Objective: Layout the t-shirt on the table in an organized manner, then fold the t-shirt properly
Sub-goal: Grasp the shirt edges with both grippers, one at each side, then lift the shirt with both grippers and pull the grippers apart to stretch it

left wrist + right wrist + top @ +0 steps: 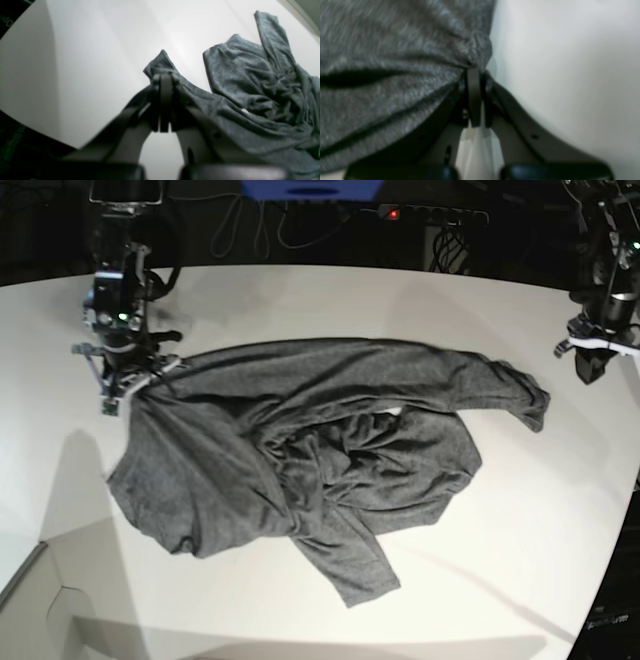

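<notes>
Grey t-shirt crumpled on white table, right gripper pinching its edge, left gripper pressed together in the air clear of the shirt (holding nothing)

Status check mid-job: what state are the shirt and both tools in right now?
t-shirt: crumpled on the table, bunched in the middle, not laid flat, not folded.
right tool: shut on an edge of the t-shirt.
left tool: shut; cloth shows at its tips in the wrist view, but the base view shows it apart from the shirt, so it grips nothing.
</notes>
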`<state>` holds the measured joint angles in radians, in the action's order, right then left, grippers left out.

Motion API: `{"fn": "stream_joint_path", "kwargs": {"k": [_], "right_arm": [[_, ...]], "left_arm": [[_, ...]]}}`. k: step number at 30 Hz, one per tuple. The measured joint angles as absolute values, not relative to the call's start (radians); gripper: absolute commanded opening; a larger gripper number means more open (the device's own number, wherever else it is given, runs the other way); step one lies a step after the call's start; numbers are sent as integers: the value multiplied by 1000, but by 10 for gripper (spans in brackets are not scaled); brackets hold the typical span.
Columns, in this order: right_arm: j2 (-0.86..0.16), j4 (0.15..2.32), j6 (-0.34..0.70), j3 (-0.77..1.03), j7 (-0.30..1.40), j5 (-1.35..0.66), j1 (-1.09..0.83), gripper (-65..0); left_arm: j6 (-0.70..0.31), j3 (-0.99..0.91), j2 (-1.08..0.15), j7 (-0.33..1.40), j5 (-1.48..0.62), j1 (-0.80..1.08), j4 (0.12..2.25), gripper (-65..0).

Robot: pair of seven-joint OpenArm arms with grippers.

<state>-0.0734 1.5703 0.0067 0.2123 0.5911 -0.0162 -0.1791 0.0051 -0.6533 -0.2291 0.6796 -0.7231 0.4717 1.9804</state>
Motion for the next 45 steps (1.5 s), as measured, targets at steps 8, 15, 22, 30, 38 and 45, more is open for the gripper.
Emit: {"fn": "stream_joint_path", "kwargs": {"k": [8,15,22,30,38,45], "right_arm": [[-30,1713,7,464,580,-9,-207,-650],[-30,1628,7,594,591,-14,-138,-650],[-25,1591,7,746,587,-6,-100,-650],[-22,1590,7,717,590,-9,-121,-606],[-22,1591,7,665,599,-8,-151,-513],[-22,1591,7,664,601,-7,-156,-509]], "left_arm": [[4,-647,-230,700,-723,370,1980,-645],[4,-646,-229,892,-724,254,1979,-645],[4,-648,-173,923,-721,184,1930,-616],[6,-543,-131,908,-708,99,1737,-367],[12,-249,-134,745,-709,-17,1523,-363],[17,-91,-136,599,-714,-117,1245,-362]]}}
